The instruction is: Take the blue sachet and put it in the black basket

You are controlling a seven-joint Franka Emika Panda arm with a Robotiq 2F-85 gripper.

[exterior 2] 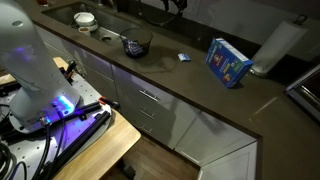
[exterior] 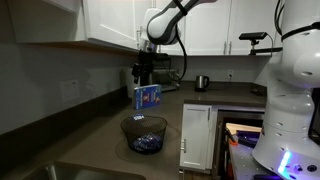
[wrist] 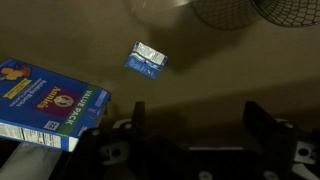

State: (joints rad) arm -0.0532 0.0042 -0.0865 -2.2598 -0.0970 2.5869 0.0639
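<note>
Sachet (wrist: 146,60) beyond spread claw (wrist: 194,112), apart

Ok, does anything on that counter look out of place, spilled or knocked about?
Only one small thing: the blue sachet lies loose and askew on the bare counter, between the black basket and the blue box, touching neither. No spill or damage shows.

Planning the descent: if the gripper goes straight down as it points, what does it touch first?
Probably bare countertop; the blue sachet lies beyond the gripper, off its line, though depth is unclear.
</note>
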